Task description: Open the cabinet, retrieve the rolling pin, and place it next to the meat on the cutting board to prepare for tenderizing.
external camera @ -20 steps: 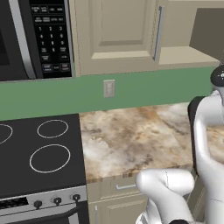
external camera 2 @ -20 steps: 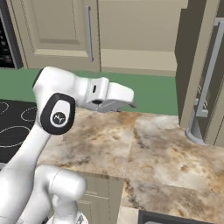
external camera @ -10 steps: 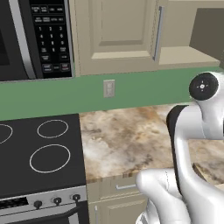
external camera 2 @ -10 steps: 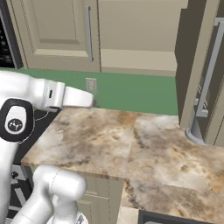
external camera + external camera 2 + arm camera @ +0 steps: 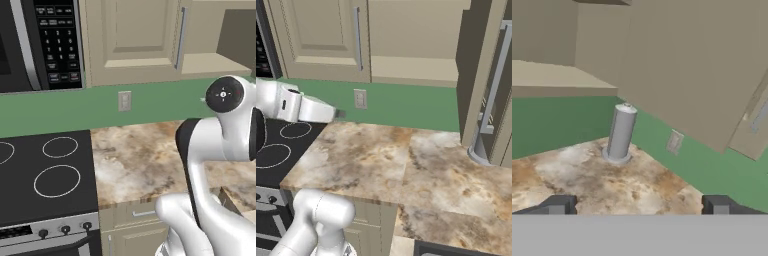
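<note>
Cabinet (image 5: 132,40): beige wall unit hanging above the counter; its raised-panel door is sitting shut, with the long vertical silver handle (image 5: 357,39) running down the door's right edge. Contents cannot be told, since the door is hiding them.
Open bay: to the right of the door, in the left base view, a doorless recess is showing a bare beige shelf (image 5: 212,62).
Rolling pin, meat, cutting board: none of these can be located on the visible stretch of counter.
Counter (image 5: 421,170): marbled tan-and-brown top running from the stove's right edge toward the tall unit at the right.
Stove (image 5: 42,172): black glass cooktop with white burner rings lying at the counter's left edge; a microwave (image 5: 45,40) is hanging above it.
Wall: green backsplash carrying a pale outlet plate (image 5: 360,98) just under the cabinet.
Grey cylinder (image 5: 620,132): standing upright on a round foot at the counter's back edge in the hand view, beside the green wall.
Arm: in the right base view the white forearm is reaching in from the left edge, level, over the stove-side corner of the counter.
Gripper (image 5: 639,205): fingers standing wide apart, nothing between them; the tips are hovering above the counter.
</note>
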